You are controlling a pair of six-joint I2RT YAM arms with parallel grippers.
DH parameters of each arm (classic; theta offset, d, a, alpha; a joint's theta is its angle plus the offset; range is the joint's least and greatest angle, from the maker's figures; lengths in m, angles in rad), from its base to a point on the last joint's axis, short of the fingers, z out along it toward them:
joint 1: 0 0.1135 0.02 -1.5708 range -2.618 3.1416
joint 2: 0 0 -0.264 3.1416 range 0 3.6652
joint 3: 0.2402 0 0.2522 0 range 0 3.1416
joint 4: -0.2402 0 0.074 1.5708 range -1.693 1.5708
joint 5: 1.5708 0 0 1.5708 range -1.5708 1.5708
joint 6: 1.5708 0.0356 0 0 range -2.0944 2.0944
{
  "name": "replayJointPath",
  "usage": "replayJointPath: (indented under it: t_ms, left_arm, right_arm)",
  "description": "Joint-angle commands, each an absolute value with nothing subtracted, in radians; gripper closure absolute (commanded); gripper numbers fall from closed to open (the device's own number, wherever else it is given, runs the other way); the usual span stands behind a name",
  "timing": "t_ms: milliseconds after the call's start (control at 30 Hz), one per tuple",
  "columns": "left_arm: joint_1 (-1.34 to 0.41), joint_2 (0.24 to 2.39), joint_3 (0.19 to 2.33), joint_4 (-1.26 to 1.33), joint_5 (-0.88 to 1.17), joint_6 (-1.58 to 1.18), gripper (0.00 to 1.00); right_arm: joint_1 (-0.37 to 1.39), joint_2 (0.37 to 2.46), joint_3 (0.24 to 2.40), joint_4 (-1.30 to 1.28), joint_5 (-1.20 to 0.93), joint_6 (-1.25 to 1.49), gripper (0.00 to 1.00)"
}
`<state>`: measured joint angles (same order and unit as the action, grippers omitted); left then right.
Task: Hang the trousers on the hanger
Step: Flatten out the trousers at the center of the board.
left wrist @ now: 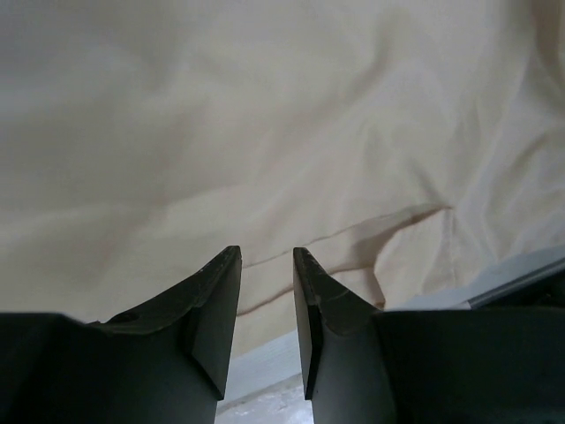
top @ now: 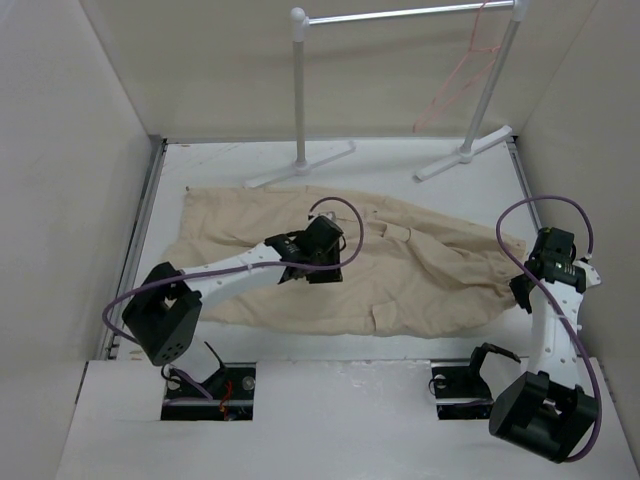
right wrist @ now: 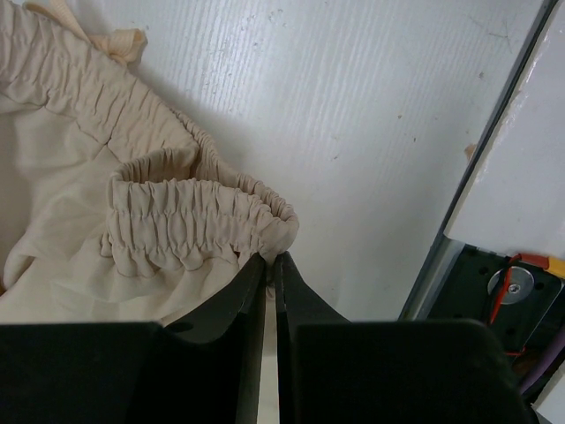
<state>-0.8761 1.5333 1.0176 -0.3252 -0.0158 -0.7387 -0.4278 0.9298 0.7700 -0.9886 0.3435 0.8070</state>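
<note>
1. Top view: the trousers (top: pixel 420 270) lie spread across the table (top: pixel 400 160); the hanger (top: pixel 455 85) dangles from the rail (top: pixel 400 15) (seen only here).
2. Left wrist: the left gripper (left wrist: pixel 266 256) is above cloth, jaws apart and empty.
3. Right wrist: the right gripper (right wrist: pixel 272 259) has its jaws closed on the trousers' elastic edge.

In the top view, the hanger (top: pixel 455 88) at 1 o'clock is too thin for its hook to be traced, and the rail stand (top: pixel 400 15) is clipped by the edge at 12 o'clock. Part of the trousers (top: pixel 420 275) is covered by the left arm (top: pixel 240 268). The cloth is blurred in the left wrist view and cut off at 9 o'clock in the right wrist view.
</note>
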Motion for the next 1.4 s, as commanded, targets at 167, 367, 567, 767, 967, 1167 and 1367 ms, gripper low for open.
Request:
replayJointPath:
  t_ms: [167,367,567,767,967,1167,1367]
  left_arm:
    - [-0.863,1.485,1.008,-0.245,0.02,-0.723,0.72]
    - [-0.878,1.537,0.971,-0.235,-0.002,-0.719,0.72]
    - [-0.823,1.476,0.83,-0.227,-0.002,-0.716,0.72]
    - [-0.768,1.361,0.692,-0.235,0.005,-0.729,0.72]
    - [-0.737,1.286,0.646,-0.262,0.031,-0.732,0.69]
    - [-0.731,1.287,0.62,-0.297,0.031,-0.729,0.69]
    - [-0.636,1.232,0.546,-0.386,-0.029,-0.721,0.72]
  right_arm:
    - [-0.094,0.828,1.118,-0.937,0.279,0.77,0.18]
    - [-0.12,0.81,1.092,-0.939,0.275,0.785,0.13]
    - [-0.295,1.014,0.994,-0.617,0.141,0.69,0.74]
    - [-0.432,1.29,1.061,-0.502,0.139,0.681,0.53]
    - [-0.458,1.46,1.086,-0.494,0.187,0.664,0.31]
    - [-0.458,1.589,1.098,-0.443,0.15,0.661,0.36]
    - [-0.449,1.677,1.181,-0.431,0.155,0.638,0.76]
